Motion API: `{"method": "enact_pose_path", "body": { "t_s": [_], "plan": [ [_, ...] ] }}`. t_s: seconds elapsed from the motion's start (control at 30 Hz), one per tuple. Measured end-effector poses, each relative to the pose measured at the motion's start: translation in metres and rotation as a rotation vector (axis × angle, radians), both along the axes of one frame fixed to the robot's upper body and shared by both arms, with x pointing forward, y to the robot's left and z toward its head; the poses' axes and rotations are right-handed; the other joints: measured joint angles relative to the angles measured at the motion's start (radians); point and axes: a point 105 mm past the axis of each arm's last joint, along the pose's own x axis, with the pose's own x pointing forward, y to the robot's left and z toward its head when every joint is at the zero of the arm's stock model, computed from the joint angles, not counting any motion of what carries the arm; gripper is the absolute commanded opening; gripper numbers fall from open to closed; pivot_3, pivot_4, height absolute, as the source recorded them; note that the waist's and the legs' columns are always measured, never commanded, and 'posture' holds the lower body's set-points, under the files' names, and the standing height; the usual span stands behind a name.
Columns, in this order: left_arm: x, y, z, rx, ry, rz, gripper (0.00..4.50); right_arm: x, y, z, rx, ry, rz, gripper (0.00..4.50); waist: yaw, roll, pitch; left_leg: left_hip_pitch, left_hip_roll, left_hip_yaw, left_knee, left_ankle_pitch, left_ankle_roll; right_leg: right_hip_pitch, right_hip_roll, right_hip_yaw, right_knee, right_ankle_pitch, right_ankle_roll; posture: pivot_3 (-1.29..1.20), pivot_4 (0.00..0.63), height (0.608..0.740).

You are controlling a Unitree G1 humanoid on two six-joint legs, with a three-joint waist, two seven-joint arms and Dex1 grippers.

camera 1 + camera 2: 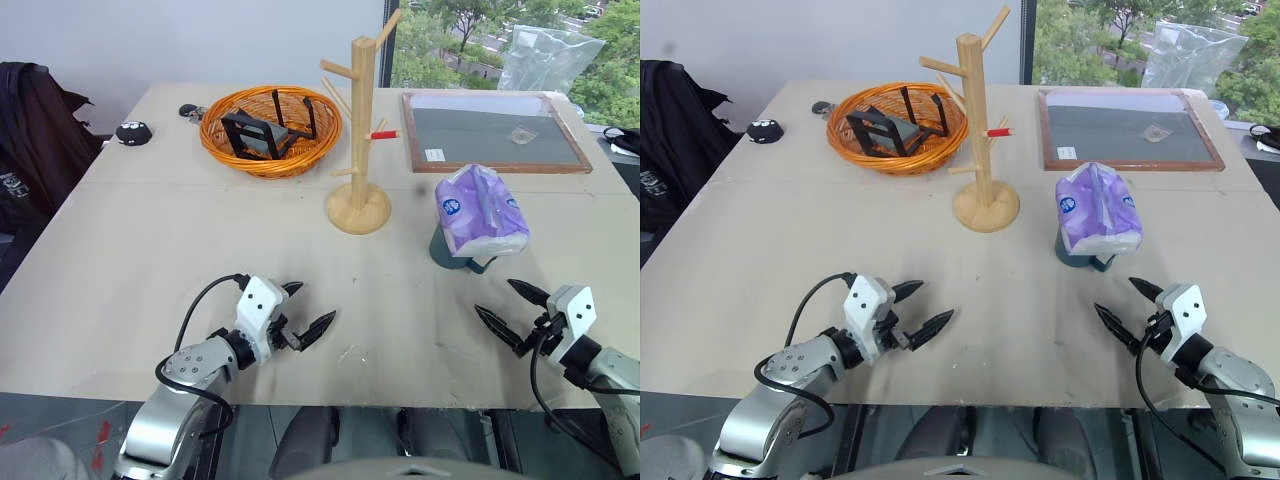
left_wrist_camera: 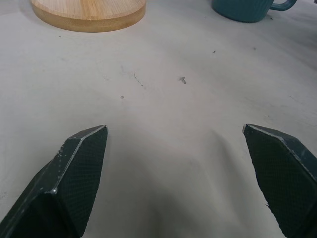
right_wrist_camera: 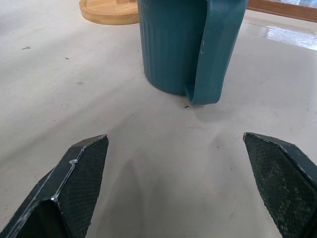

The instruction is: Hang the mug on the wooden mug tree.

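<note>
The teal-blue mug (image 3: 168, 44) stands upright on the table at the right, handle (image 3: 213, 49) turned toward me, with a purple tissue pack (image 1: 480, 210) resting on its top. Only its lower body (image 1: 447, 256) shows from the head views. The wooden mug tree (image 1: 358, 130) stands mid-table on its round base (image 2: 89, 12), one peg red-tipped. My right gripper (image 1: 496, 298) hovers open just in front of the mug, fingers wide and nothing between them. Low over the table's near edge, my left gripper (image 1: 312, 303) is open too and holds nothing.
An orange wicker basket (image 1: 270, 130) holding black items sits behind and left of the tree. A wood-framed dark board (image 1: 490, 130) lies at the back right. A small black object (image 1: 132, 132) rests at the far left edge, beside a dark jacket (image 1: 30, 130).
</note>
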Motion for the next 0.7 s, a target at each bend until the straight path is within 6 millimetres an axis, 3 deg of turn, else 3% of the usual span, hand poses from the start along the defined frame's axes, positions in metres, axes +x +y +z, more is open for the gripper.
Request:
{"method": "enact_pose_path", "body": {
  "t_s": [0.7],
  "plan": [
    [0.003, -0.012, 0.006, -0.028, -0.02, -0.052, 4.5, -0.005, -0.002, -0.004, -0.002, 0.014, -0.009, 4.39, 0.0, 0.0, 0.0, 0.0, 0.0, 0.0, 0.0, 0.0, 0.0, 0.0, 0.0, 0.0, 0.0, 0.0, 0.0, 0.0, 0.15, 0.74]
  ]
}}
